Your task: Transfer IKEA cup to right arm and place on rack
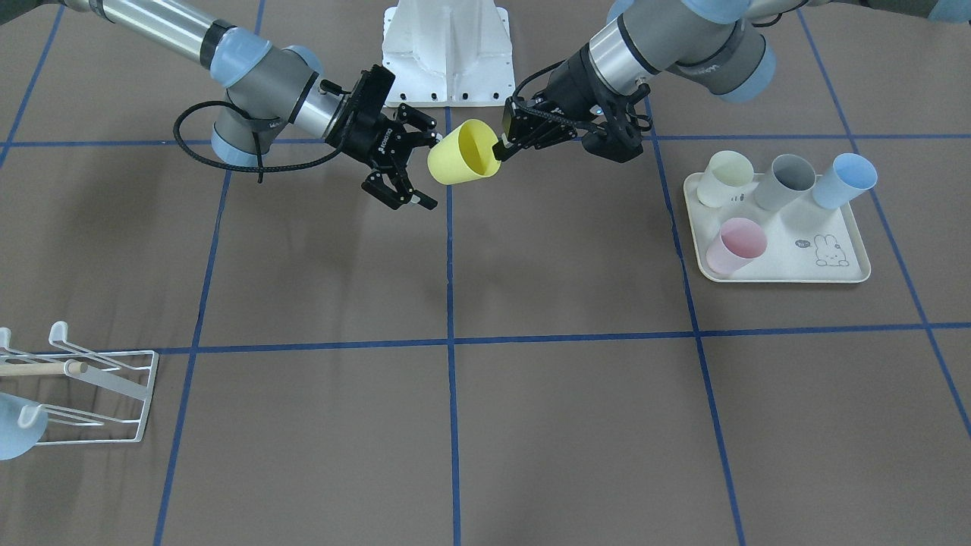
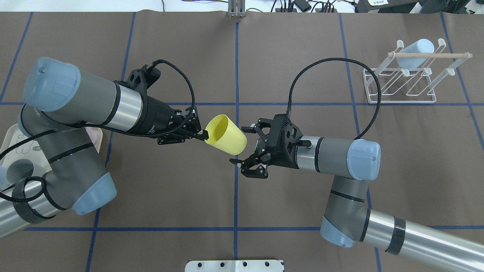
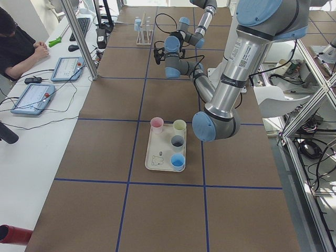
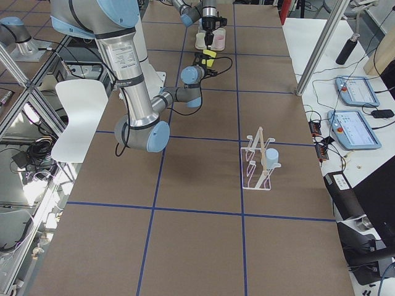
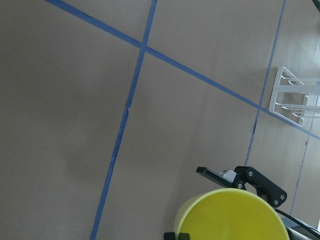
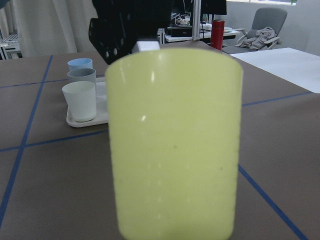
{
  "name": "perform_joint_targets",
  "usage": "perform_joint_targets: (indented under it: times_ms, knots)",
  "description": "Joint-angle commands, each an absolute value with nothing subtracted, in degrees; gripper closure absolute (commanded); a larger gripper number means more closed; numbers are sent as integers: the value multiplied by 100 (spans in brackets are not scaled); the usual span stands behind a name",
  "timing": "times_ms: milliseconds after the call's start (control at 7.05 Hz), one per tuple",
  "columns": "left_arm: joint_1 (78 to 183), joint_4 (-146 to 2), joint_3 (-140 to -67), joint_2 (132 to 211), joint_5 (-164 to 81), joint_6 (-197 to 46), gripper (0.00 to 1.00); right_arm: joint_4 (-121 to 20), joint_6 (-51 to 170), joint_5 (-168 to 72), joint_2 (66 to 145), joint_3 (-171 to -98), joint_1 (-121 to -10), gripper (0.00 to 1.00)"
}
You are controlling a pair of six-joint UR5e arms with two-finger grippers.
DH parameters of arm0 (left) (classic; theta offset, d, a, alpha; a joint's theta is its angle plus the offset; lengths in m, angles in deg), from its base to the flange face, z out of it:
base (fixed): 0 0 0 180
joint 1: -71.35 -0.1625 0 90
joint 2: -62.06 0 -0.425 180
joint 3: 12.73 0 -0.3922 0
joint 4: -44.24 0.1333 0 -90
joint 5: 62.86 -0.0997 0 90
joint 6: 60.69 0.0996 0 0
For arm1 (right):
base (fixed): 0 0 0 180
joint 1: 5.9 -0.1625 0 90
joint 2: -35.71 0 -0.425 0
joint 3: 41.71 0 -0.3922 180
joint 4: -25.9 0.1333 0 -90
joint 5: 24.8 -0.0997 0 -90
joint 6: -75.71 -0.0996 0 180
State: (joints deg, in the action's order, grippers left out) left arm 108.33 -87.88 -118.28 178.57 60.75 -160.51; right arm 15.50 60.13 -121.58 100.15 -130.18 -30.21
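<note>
— What's sitting on my tray (image 1: 789, 250) just now?
— Four cups are standing on it. A cream cup (image 1: 723, 179), a grey cup (image 1: 786, 182) and a blue cup (image 1: 842, 180) are lining one long edge. A pink cup (image 1: 734, 246) is standing alone at the other, along from the rabbit print (image 1: 831, 251).
— And around the tray?
— A blue tape line (image 1: 667, 189) is running just beside it across my brown table cover (image 1: 561, 250).

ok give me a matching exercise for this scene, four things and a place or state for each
1 yellow cup
2 pink cup
3 right gripper
4 rack

a holds a blue cup
b stands on the rabbit tray
c open, by the yellow cup's base
d pinched at the rim by the left gripper

Pairs: 1-d, 2-b, 3-c, 4-a
</note>
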Motion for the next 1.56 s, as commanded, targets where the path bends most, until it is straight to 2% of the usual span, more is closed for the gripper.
perform_joint_targets:
  times_ms: [0, 851, 1419]
  knots:
    - [10800, -8795, -11820, 17860, 6072, -16036, 100, 2112, 6015, -11921, 10030, -12890, -2963, 2]
    - [10712, -8839, -11776, 17860, 6072, -16036, 100, 2133, 6015, -11902, 10022, -12898, -2822, 5]
    - [10703, -8839, -11776, 17860, 6072, -16045, 100, 2124, 6007, -11840, 10022, -12995, -2831, 36]
